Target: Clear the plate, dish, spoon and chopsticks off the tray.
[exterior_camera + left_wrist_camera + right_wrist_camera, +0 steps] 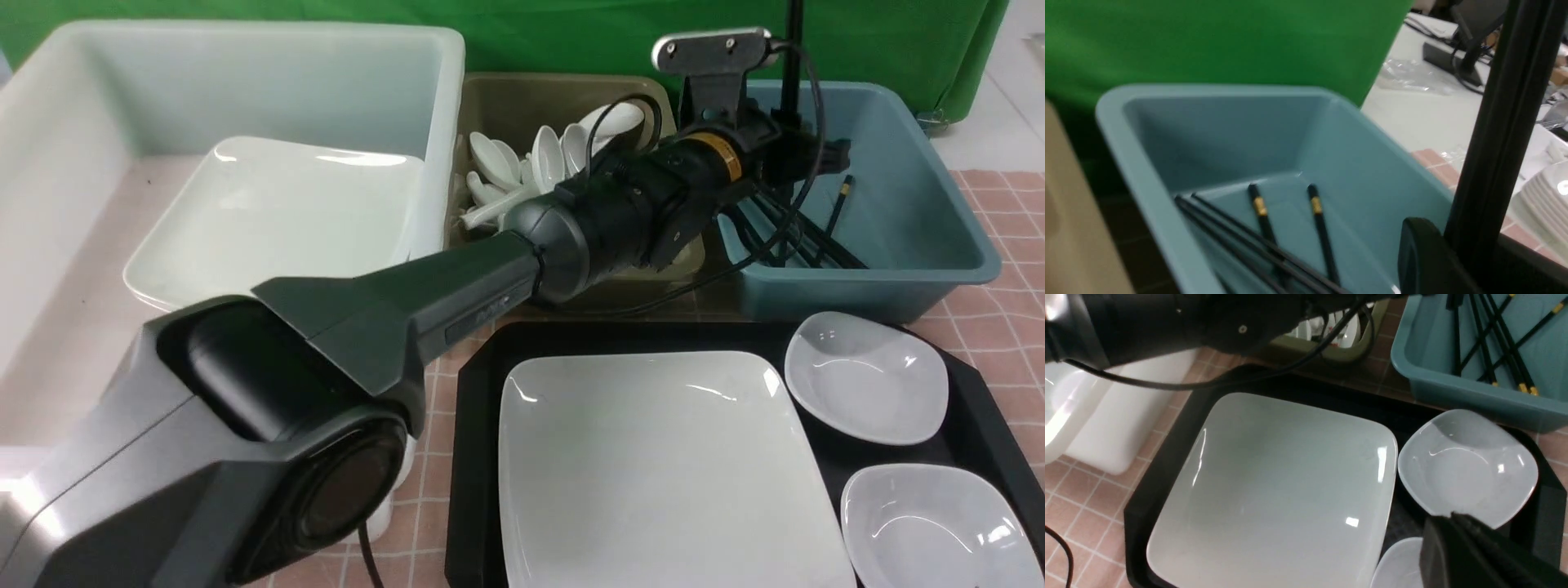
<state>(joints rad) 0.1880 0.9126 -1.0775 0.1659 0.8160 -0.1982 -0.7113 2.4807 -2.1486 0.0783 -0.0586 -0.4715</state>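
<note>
Front view leaves the left gripper [804,159] unreadable (wrist blocks it); right gripper [1453,522] closed.

Bright, even overhead light. Glare streaks on plate [653,457] and 2 dishes [865,376]. Left wrist view soft, smeared. Left arm [408,310] blurs close to the front lens.

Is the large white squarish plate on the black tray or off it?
On it: the large white plate lies flat inside the black tray's raised rim.
</note>
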